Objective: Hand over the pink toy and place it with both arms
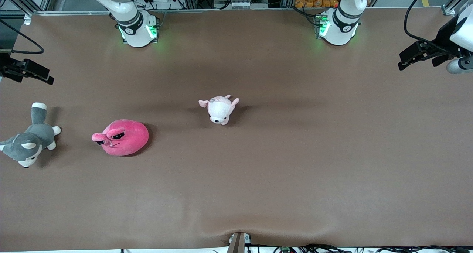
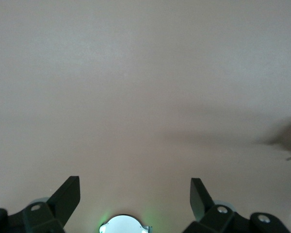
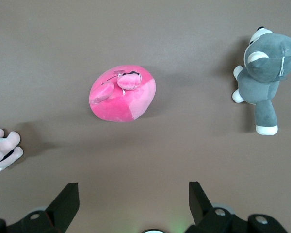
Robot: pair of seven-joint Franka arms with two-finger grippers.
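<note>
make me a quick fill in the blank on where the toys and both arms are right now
1. The pink toy lies on the table between the grey husky and the pale ____ plush.
2. Both tools, left tool and right tool, have their fingers ____.
3. Of the two arms, the pink toy lies toward the ____ arm's end.
4. The plush nearest the robots' bases is the ____ one.

Missing words: pink-and-white; open; right; pink-and-white

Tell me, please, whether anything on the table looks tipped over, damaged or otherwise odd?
Only the husky looks odd: it lies flat on its side at the right arm's end. The pink toy and the small pale plush look intact.
</note>
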